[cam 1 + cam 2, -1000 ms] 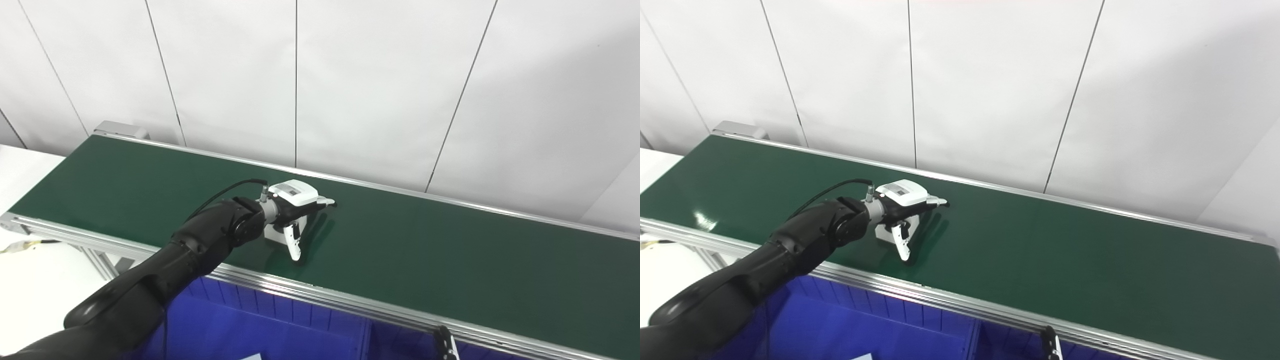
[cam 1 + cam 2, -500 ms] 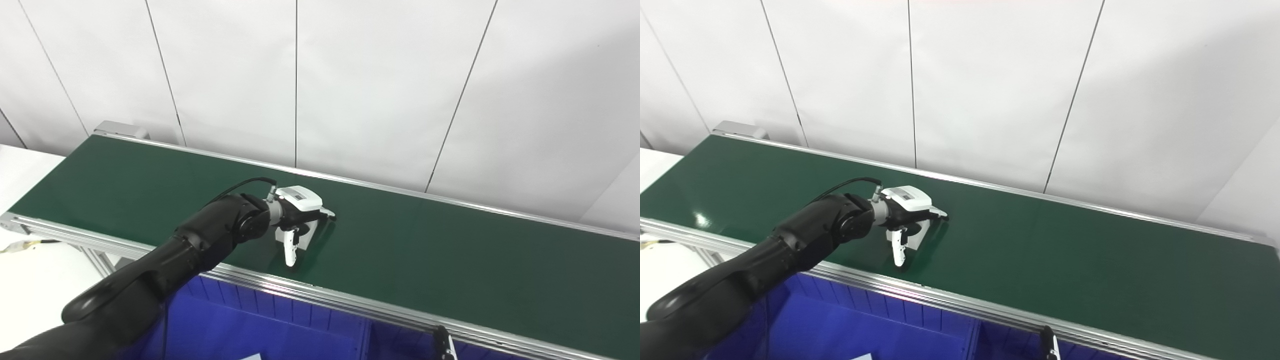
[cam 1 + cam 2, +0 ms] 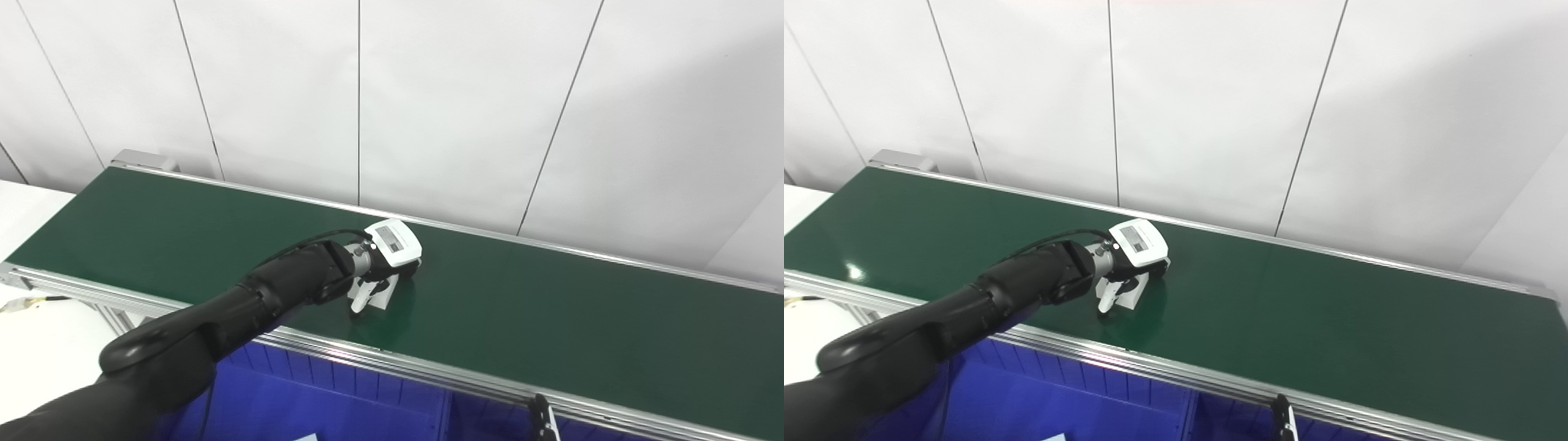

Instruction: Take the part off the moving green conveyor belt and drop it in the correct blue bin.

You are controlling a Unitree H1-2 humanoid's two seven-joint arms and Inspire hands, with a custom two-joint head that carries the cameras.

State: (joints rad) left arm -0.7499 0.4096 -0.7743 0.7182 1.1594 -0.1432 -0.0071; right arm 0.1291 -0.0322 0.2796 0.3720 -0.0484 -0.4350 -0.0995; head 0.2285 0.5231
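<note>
Your left hand (image 3: 386, 260) reaches out over the green conveyor belt (image 3: 551, 318), its black arm (image 3: 245, 306) entering from the 7 o'clock corner of the view and running up toward the belt's middle. The white back plate of the hand faces up and toward 1 o'clock. Beneath it sits the part (image 3: 380, 295), a small white block resting on the belt, near the belt's front rail (image 3: 429, 370). Your fingers (image 3: 411, 267) curl down over the far side of the part, and the thumb (image 3: 360, 300) points down along its near, 7 o'clock side, so the hand brackets the block from two sides. You cannot tell from either view whether the fingers press on the part or only stand beside it; the palm hides the contact. The part shows no gap from the belt surface. A black cable (image 3: 312, 240) loops from the forearm to the wrist. Below the front rail, at 6 o'clock, you see the blue bin (image 3: 343, 404) with a divider wall at about 5 o'clock. A thin dark tip (image 3: 542, 416) pokes up at the bottom edge near 5 o'clock; you cannot tell what it is. The wall (image 3: 429, 104) behind is white panels.
</note>
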